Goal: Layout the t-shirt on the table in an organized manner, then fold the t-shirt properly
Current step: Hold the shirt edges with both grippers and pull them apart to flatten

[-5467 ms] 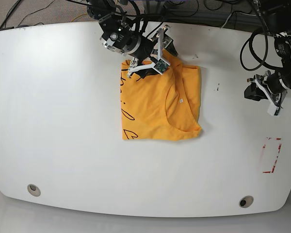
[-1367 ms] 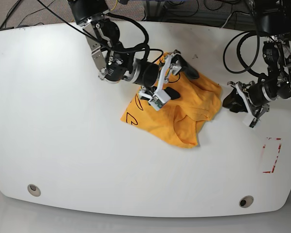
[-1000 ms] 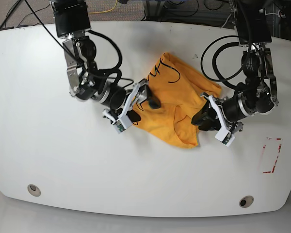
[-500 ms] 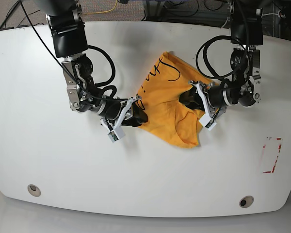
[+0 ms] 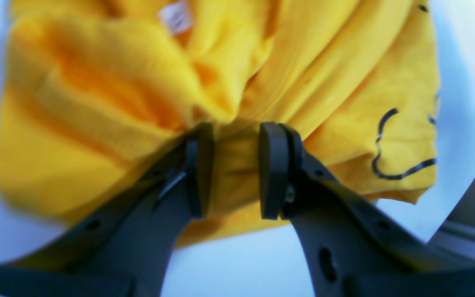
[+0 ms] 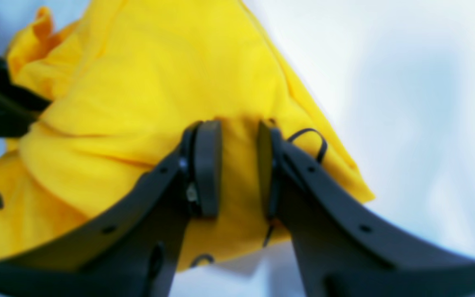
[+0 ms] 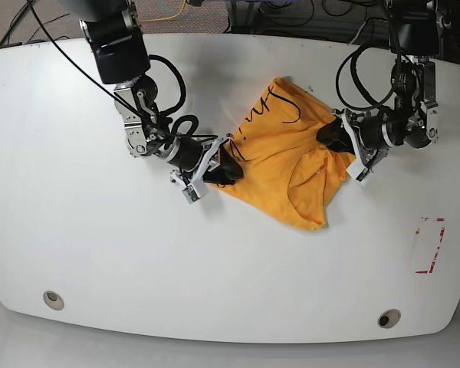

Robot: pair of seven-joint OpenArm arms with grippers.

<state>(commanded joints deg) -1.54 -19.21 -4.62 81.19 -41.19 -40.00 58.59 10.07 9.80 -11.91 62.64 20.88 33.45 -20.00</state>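
Glossy white tabletop [image 7: 138, 268], with two grommets [image 7: 389, 318] near its front corners and a broken red outline [image 7: 429, 245] toward one side, forms the ground of the scene. On its rear half, about midway across, lies the t-shirt [image 7: 272, 169], bright orange-yellow, bunched and creased, with black lettering along its upper part. The left gripper [image 7: 340, 142] is at the garment's edge on the base view's right, and the right gripper [image 7: 224, 169] at the opposite edge. In each wrist view the fingers stand a little apart with cloth between and around them; whether either pair is truly clamped on it cannot be told.

Progress: judged early. The garment is on the table but is not laid out flat, and no neat fold is visible. Spreading, squaring the edges and the folding proper appear to remain; a pull from both sides would probably serve the spreading.

Orientation: the cloth lies askew to the table's edges. Its long axis, so far as the bunched form permits one, runs from a blunt corner at the rear to a rounded lobe at the front, slightly toward the base view's right. Which end is the collar cannot be told.
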